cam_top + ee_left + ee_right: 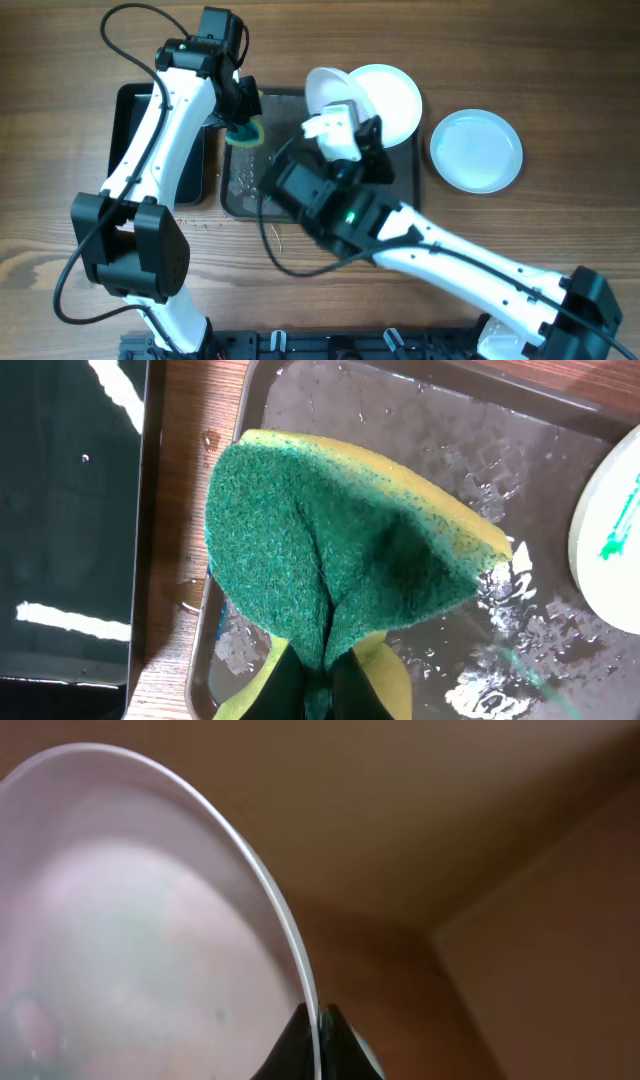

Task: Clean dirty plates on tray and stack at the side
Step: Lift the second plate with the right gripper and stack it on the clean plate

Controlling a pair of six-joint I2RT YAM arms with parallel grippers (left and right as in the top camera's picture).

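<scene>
Green scouring fibre over yellow foam: the sponge is folded and pinched tight at its lower end by the left hand. It hangs over the left part of the large, flat, dark grey rectangular tray, presumably so that its rough face can meet a dirty dish.

The right hand is closed on the rim of a round, shallow white lifted plate, held above the middle of the tray and tipped up on edge. I judge that the tilt offers its face to the sponge and lets drips fall back onto the tray rather than the wooden table. Beads and puddles of water lie on the tray floor below the sponge.

From the right wrist the lifted plate looks glossy, with pink blotches and small greenish spots. At the right edge of the left wrist view a white plate shows a bright teal streak, but I cannot tell which plate that is.

A second plate, white where it shows, lies flat on the right part of the tray, partly behind the lifted one. A third plate, plain white, rests on the table just beside the tray's right side, probably starting the stack. A smaller glossy black container sits just beside the tray's left side.
</scene>
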